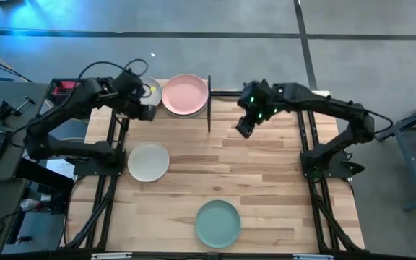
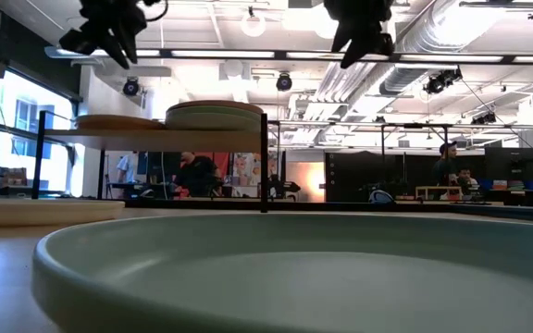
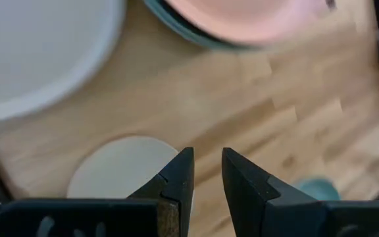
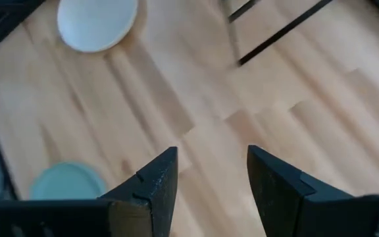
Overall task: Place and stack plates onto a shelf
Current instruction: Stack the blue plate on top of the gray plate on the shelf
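- Plates lie in four places: a pink plate (image 1: pixel 185 94) tops a stack on the shelf (image 1: pixel 209 101) at the table's far edge, and a second plate (image 1: pixel 149 87) sits beside it on the shelf, mostly hidden under the left arm in the high view.
- In the low view the shelf board (image 2: pixel 155 137) carries a flat tan plate (image 2: pixel 118 122) and, next to it, the thicker stack (image 2: pixel 214 115).
- In the left wrist view the pink plate (image 3: pixel 242 20) rests on a darker plate whose rim shows beneath it.
- A white plate (image 1: pixel 149 161) lies on the table (image 1: pixel 266 188) in front of the shelf, on the left side.
- A teal plate (image 1: pixel 217 222) lies near the table's front edge, about mid-width; it fills the foreground of the low view (image 2: pixel 294 277).
- The left gripper (image 1: pixel 147 111) hovers over the front edge of the shelf, close to the pink plate; its fingers (image 3: pixel 176 181) stand a little apart with nothing between them.
- Through that gap the wrist view shows wood and the white plate (image 3: pixel 120 168) below.
- The right gripper (image 1: pixel 245 127) hangs in the air just right of the shelf, above bare table; its fingers (image 4: pixel 153 184) are spread and hold nothing.
- The right wrist view shows the white plate (image 4: pixel 97 23) and the teal plate (image 4: pixel 68 181) well apart on the planks.
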